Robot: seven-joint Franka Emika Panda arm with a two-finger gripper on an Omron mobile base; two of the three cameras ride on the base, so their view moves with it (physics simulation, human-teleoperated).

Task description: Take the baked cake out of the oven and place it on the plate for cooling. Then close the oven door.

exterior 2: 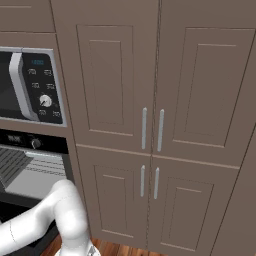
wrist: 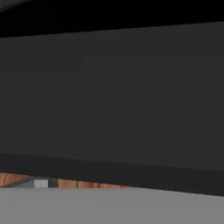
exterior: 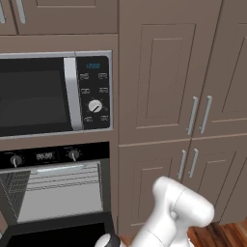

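The oven (exterior: 60,190) stands open, and its grey racked interior (exterior 2: 30,175) holds nothing that I can see on the racks. The oven door (exterior: 62,235) hangs down flat in front of the cavity as a black panel. My white arm (exterior: 173,214) bends down low toward the door's right end. In the hand view a dark flat panel (wrist: 112,96) sits very close, most likely the oven door seen from near its edge. The cake and the plate are out of view.
A microwave (exterior: 48,94) with a keypad and white dial sits directly above the oven. Tall brown cabinets with silver handles (exterior 2: 150,130) stand to the right. A strip of wooden floor (wrist: 87,183) lies below the door.
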